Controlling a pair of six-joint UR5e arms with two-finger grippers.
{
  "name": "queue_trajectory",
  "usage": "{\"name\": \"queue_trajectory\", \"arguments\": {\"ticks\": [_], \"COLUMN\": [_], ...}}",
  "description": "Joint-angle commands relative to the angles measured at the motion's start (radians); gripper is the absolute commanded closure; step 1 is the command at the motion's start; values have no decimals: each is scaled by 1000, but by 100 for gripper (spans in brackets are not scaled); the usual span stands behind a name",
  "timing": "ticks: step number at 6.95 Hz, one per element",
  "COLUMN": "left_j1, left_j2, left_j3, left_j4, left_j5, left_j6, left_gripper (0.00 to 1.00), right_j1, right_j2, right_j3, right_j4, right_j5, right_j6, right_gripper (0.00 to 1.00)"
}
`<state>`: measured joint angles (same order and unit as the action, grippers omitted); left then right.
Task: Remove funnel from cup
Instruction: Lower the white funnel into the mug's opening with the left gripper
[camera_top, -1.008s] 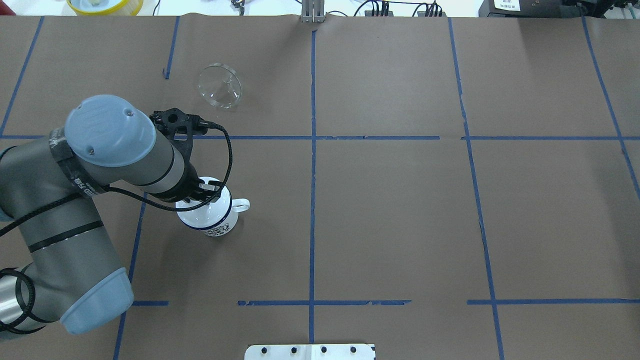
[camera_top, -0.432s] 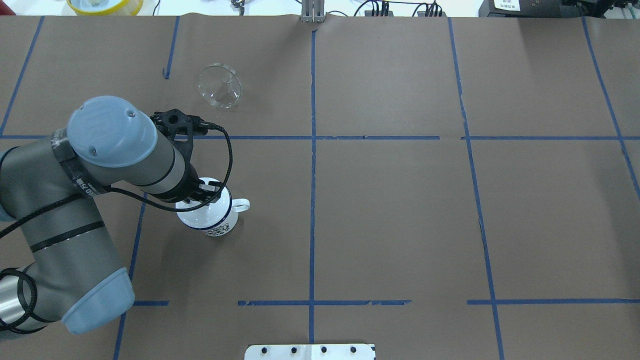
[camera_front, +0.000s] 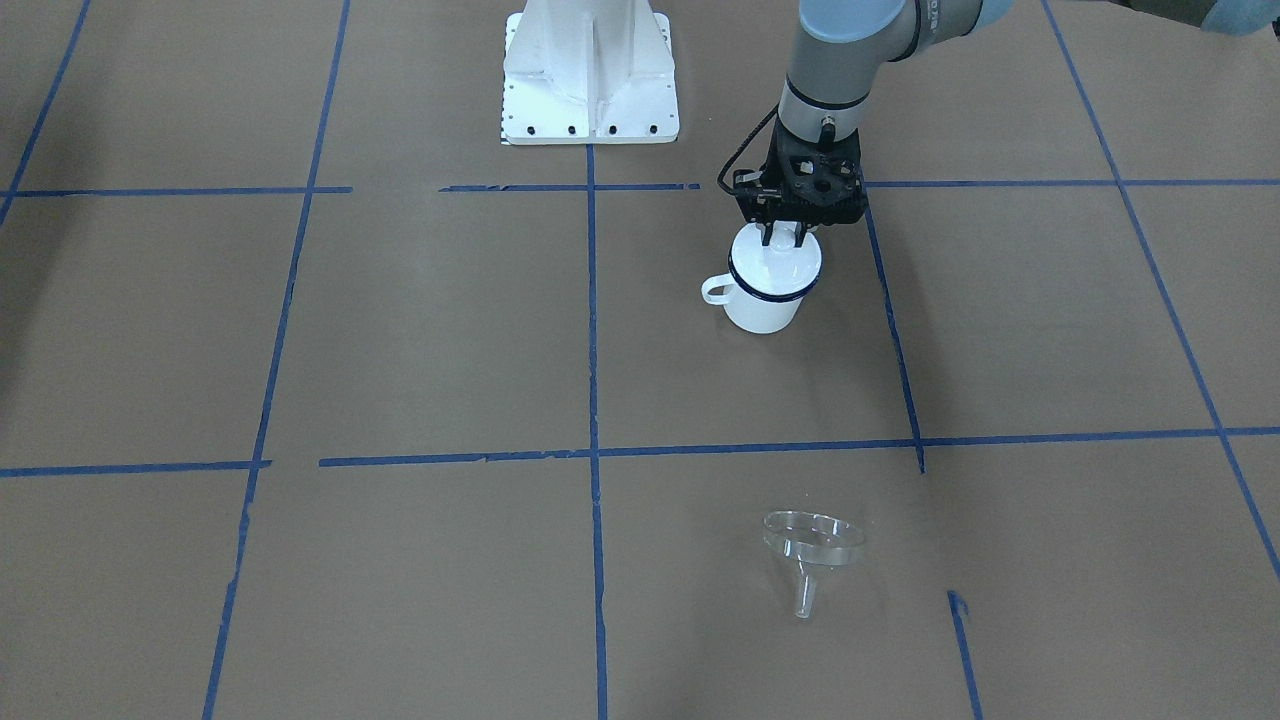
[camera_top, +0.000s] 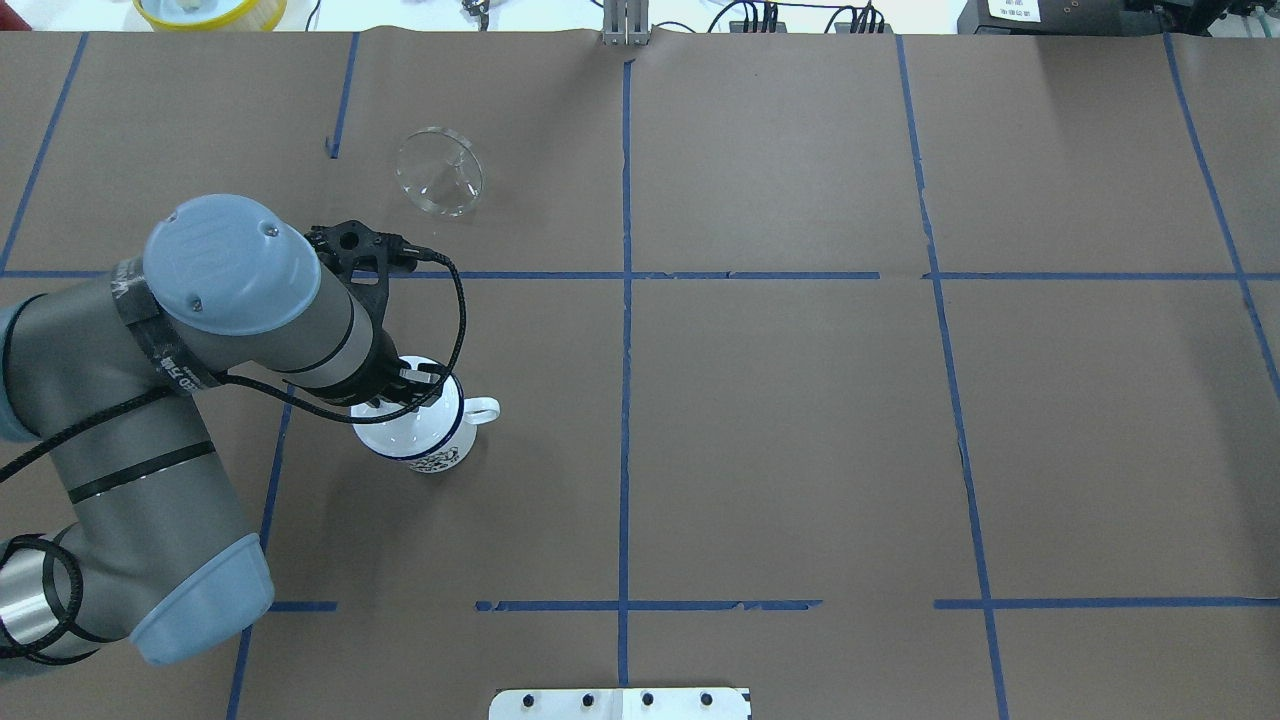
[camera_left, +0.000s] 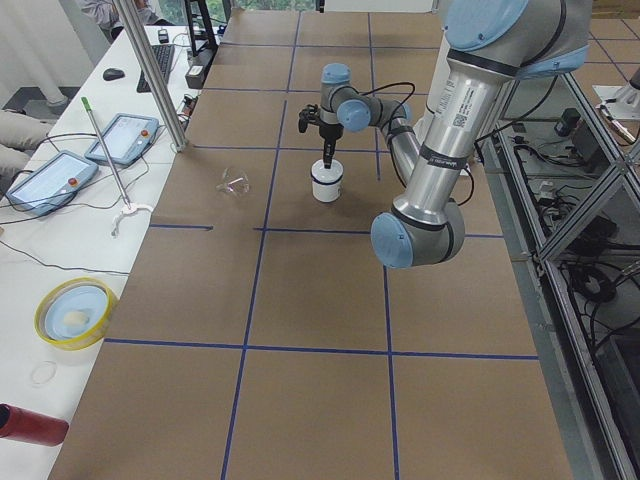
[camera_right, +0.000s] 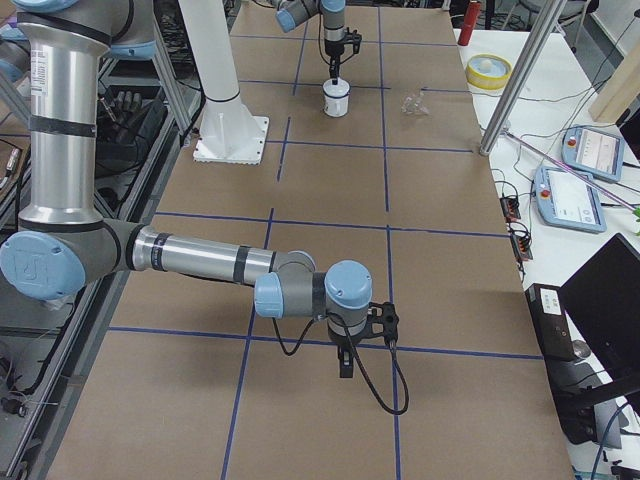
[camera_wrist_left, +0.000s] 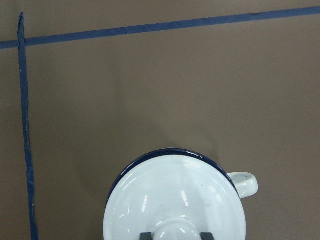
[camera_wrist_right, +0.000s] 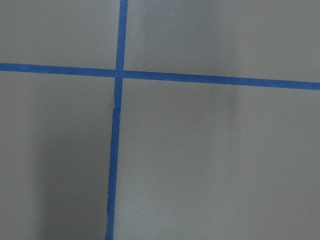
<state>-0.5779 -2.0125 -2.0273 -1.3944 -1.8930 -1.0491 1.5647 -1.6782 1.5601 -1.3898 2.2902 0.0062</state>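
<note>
The clear funnel lies on its side on the brown table, apart from the cup; it also shows in the front view. The white cup with a dark blue rim stands upright, its handle to one side. A white knobbed lid sits on its mouth. My left gripper is straight above the cup with its fingers tight on both sides of the lid's knob. My right gripper hangs over bare table far away; I cannot tell whether it is open or shut.
Blue tape lines cross the brown table. The robot's white base plate stands behind the cup. A yellow-rimmed dish and cables lie past the far edge. Tablets and a pole stand beside the table.
The left arm's elbow and upper links have shifted slightly. The gripper stays at the lid's knob. The cup, lid and funnel have not moved.
</note>
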Motion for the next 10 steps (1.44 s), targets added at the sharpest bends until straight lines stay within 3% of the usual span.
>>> {"name": "queue_trajectory", "arguments": {"ticks": [1,3,4,5,6,8,10], "left_j1": [1,4,4,4,4,-6,-128], "left_j2": [0,0,0,0,0,3,64], "left_j3": [1,2,2,2,2,-25,-73], "left_j4": [0,0,0,0,0,-18,-43], "left_j5": [0,2,2,3,3,3,-11], "left_j6": [1,1,3,1,1,65,321], "left_gripper": [83,59,44,21,10,1,1], "right_j1": [0,0,0,0,0,0,0], "right_j2": [0,0,0,0,0,0,0], "right_j3": [0,0,0,0,0,0,0], "right_j4": [0,0,0,0,0,0,0], "right_j5": [0,0,0,0,0,0,0], "right_j6": [0,0,0,0,0,0,0], "right_gripper": [0,0,0,0,0,0,0]}}
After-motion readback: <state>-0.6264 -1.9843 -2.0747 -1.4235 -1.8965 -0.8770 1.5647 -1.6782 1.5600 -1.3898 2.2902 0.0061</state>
